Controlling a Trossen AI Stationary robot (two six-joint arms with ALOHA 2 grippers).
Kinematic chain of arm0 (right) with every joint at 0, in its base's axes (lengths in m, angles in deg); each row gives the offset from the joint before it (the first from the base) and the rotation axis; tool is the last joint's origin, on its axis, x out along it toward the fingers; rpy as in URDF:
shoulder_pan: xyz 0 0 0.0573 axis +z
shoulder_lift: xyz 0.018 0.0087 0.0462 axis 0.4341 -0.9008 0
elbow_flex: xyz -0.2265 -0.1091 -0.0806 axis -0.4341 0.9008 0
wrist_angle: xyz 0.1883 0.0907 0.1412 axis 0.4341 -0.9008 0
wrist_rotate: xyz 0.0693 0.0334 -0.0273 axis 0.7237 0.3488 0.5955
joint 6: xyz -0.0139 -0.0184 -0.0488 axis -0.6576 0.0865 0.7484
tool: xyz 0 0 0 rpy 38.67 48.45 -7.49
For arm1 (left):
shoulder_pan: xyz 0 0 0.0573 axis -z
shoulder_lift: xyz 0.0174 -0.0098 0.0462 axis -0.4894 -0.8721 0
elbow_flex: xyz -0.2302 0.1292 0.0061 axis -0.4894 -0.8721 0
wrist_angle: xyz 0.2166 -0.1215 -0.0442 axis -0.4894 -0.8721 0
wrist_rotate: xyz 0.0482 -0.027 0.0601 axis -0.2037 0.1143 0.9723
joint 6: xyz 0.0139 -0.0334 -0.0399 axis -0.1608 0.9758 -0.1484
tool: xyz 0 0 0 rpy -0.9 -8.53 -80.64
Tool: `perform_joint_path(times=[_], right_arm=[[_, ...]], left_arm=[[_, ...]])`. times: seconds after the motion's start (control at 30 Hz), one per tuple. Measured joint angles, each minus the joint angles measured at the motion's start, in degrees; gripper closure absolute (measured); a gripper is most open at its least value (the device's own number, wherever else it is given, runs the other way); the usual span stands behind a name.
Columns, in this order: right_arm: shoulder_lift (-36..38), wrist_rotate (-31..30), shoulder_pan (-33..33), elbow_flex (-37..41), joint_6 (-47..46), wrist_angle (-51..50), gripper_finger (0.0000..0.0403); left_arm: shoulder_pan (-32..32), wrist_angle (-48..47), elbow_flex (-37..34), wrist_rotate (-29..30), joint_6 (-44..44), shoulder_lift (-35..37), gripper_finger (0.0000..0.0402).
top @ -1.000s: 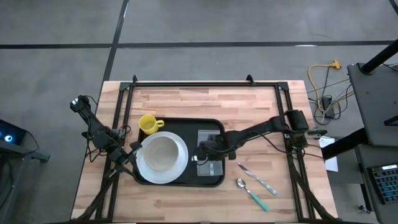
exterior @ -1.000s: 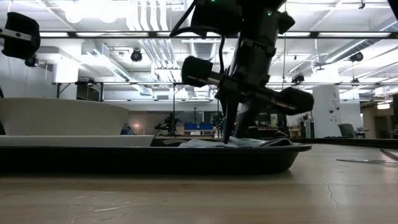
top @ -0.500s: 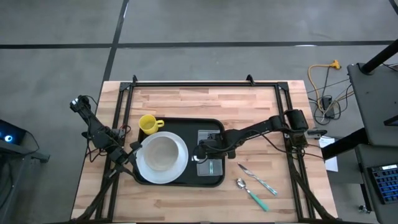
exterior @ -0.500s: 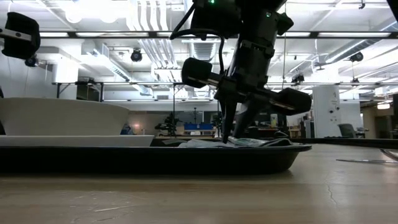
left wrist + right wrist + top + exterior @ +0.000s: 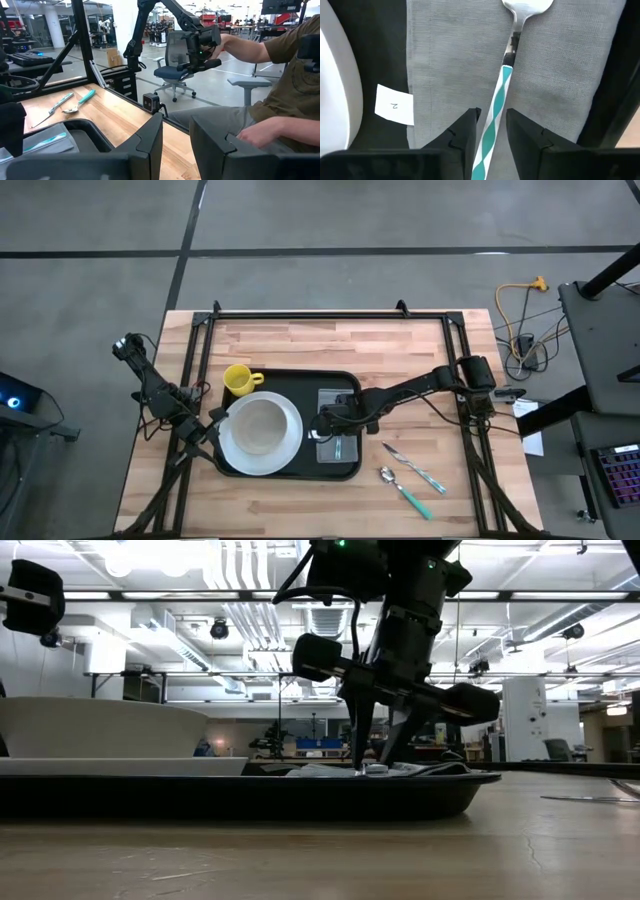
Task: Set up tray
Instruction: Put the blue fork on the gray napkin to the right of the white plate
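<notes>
Centrally placed, the scene is labelled as follows.

Tray (image 5: pixel 290 470): a large black tray with rounded corners is laid on the wooden table (image 5: pixel 330 345), nearer the left arm's side than the right.

White plate (image 5: pixel 260 426): seated on the left part of the tray; in the low view its rim is seen rising above the tray edge.

Yellow cup (image 5: pixel 238 379): set at the far left corner of the tray, just beside the plate.

Grey napkin (image 5: pixel 555 90): spread flat on the right part of the tray, beside the plate; a small white tag is seen at its edge.

Teal-handled utensil (image 5: pixel 497 112): laid lengthwise on the napkin, its metal end pointing away from the wrist.

Right pincer (image 5: pixel 333 442): lowered over the napkin; its fingers (image 5: pixel 465 135) are parted on either side of the teal handle, which is not clamped.

Left pincer (image 5: pixel 212 426): held at the left edge of the tray beside the plate, fingers apart, nothing grasped.

Knife (image 5: pixel 414 469) and spoon (image 5: pixel 404 490): laid on the bare table to the right of the tray, near each other.

Person (image 5: pixel 280 100): seated beyond the table, seen in the left wrist view.
</notes>
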Motion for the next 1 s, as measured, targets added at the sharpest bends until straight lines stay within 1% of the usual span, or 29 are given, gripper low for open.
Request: perform_joint_path(times=[0.3, 0.43, 0.7, 0.87, 1.0], right_arm=[[0.00, -0.16, 0.02, 0.02, 1.11, -0.05, 0.0306], [-0.41, 0.09, 0.02, 0.02, 1.18, -0.06, 0.0323], [-1.20, 0.27, 0.02, 0.07, 2.67, -0.07, 0.0380], [-1.09, 0.27, 0.02, 0.07, 1.74, -0.08, 0.0383], [-1.09, 0.27, 0.04, 0.07, -0.98, 0.00, 0.0383]], left_arm=[[-0.01, -0.01, 0.00, 0.00, 0.01, 0.00, 0.0322], [0.00, 0.01, -0.01, 0.00, 0.00, 0.02, 0.0322], [0.01, 0.01, -0.02, 0.00, 0.00, 0.02, 0.0322], [0.01, 0.01, -0.02, 0.00, 0.00, 0.02, 0.0322], [-0.01, -0.01, -0.01, 0.00, 0.00, 0.02, 0.0322]])
